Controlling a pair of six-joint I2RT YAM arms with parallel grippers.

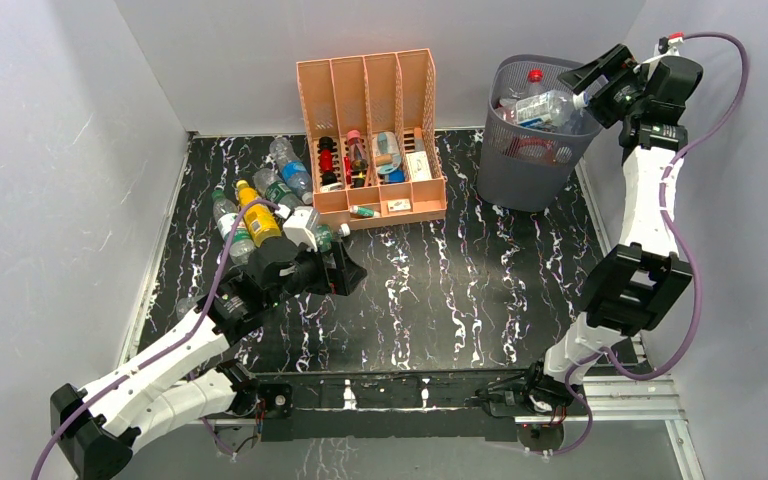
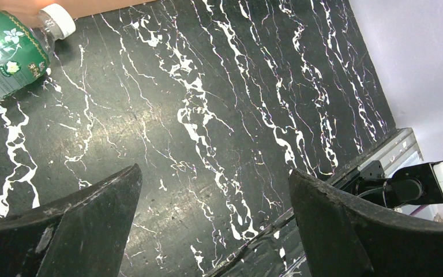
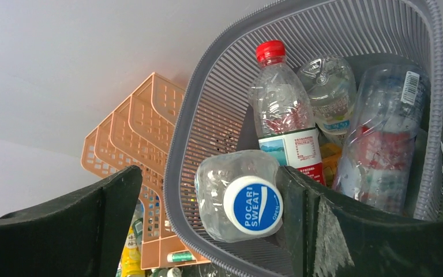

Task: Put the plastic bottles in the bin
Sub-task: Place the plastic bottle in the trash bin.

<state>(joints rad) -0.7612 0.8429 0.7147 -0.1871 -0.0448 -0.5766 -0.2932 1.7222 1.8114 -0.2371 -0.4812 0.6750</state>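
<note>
The dark grey mesh bin (image 1: 520, 175) stands at the back right and holds several plastic bottles. My right gripper (image 1: 600, 85) hovers over its rim with the jaws wide apart. In the right wrist view a clear bottle with a blue-and-white Pocari Sweat cap (image 3: 248, 199) lies inside the bin, touching only my right finger; the gripper (image 3: 210, 170) is open. A red-capped clear bottle (image 3: 280, 109) stands inside. More bottles (image 1: 260, 200) lie in a pile at the left. My left gripper (image 1: 345, 272) is open and empty beside them; a green-labelled bottle (image 2: 6, 55) shows in the left wrist view beyond the gripper (image 2: 214, 179).
A peach four-slot organizer (image 1: 370, 90) with small items stands at the back centre, left of the bin. Grey walls close in the left, back and right sides. A metal rail (image 1: 410, 385) runs along the table's near edge.
</note>
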